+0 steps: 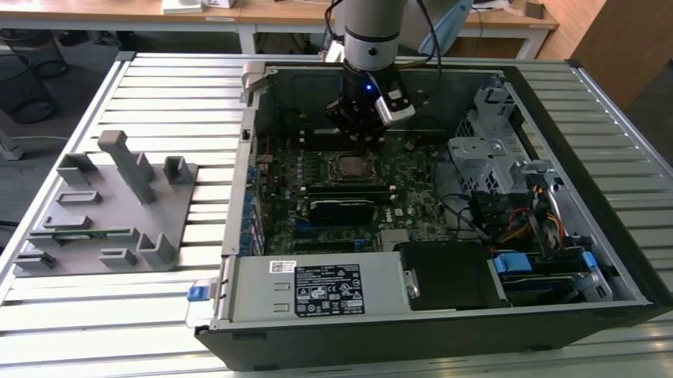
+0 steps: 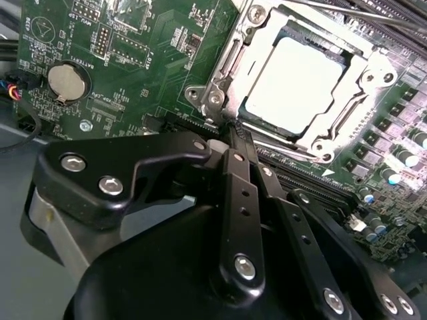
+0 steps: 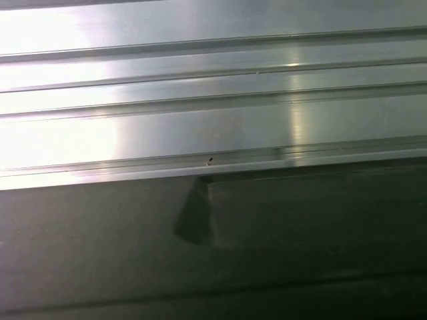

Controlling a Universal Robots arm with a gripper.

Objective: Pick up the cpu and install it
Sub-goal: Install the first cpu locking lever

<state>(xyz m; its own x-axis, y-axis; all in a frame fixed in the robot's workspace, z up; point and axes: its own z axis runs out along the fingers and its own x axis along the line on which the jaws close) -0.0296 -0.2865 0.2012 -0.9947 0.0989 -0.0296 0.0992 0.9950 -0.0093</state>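
The cpu (image 2: 293, 79) sits flat in its socket on the green motherboard (image 2: 133, 73), its bright metal top facing up and the silver socket frame (image 2: 363, 93) lying around its edges. In the exterior view the cpu (image 1: 348, 166) shows as a small square near the middle of the open computer case (image 1: 589, 260). The tool (image 2: 233, 127) hangs just beside the socket, its black fingers (image 2: 241, 193) drawn together with nothing between them, the tips close to the frame's corner. From the exterior view the tool (image 1: 363, 138) hovers over the board just beyond the socket, the arm (image 1: 370, 31) rising straight above it. The case lies open on a slatted metal table (image 1: 158, 87). A grey parts fixture (image 1: 110, 213) stands on the table at the exterior view's left, well apart from the case.
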